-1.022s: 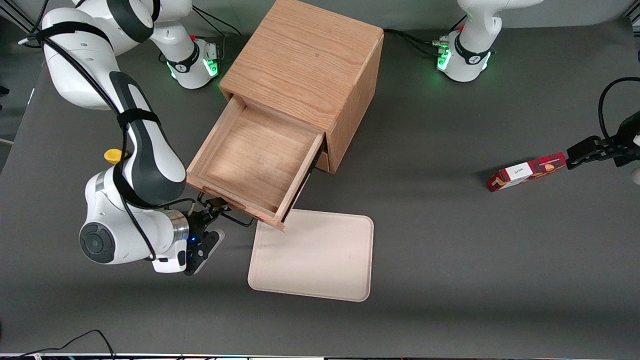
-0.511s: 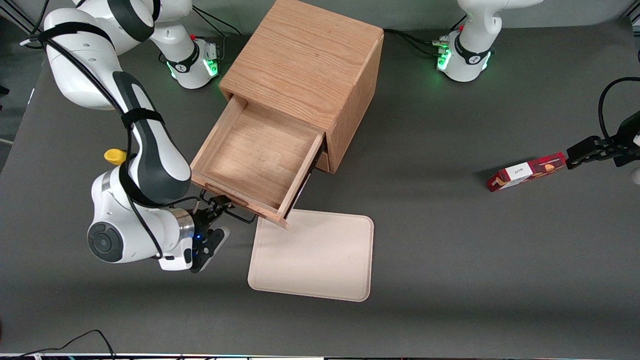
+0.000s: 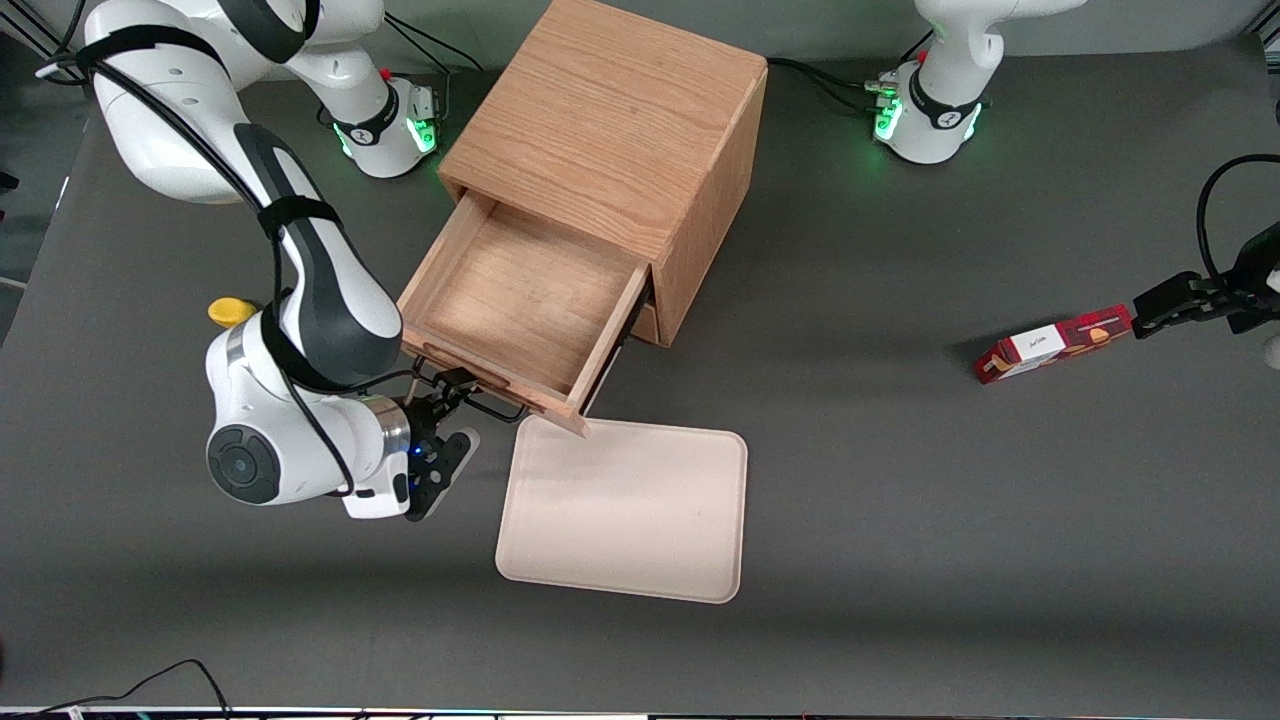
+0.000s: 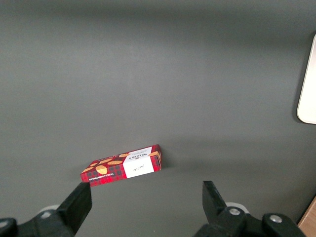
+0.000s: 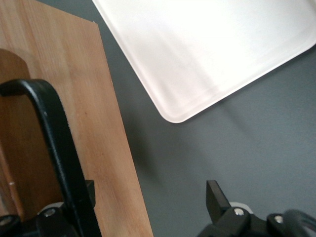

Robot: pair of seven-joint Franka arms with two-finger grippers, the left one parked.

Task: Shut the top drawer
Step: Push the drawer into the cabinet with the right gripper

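The shallow light oak top drawer [image 3: 520,300] projects from the boxy wooden cabinet [image 3: 610,130] near the bench's middle, its black wire handle [image 5: 59,148] between the spread fingers of the right gripper [image 3: 452,420].

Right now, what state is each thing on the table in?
top drawer: partly open, empty.
black handle: between the gripper's spread fingers.
gripper: open, at the drawer front.
beige tray: flat, empty.
red box: lying flat, closed.
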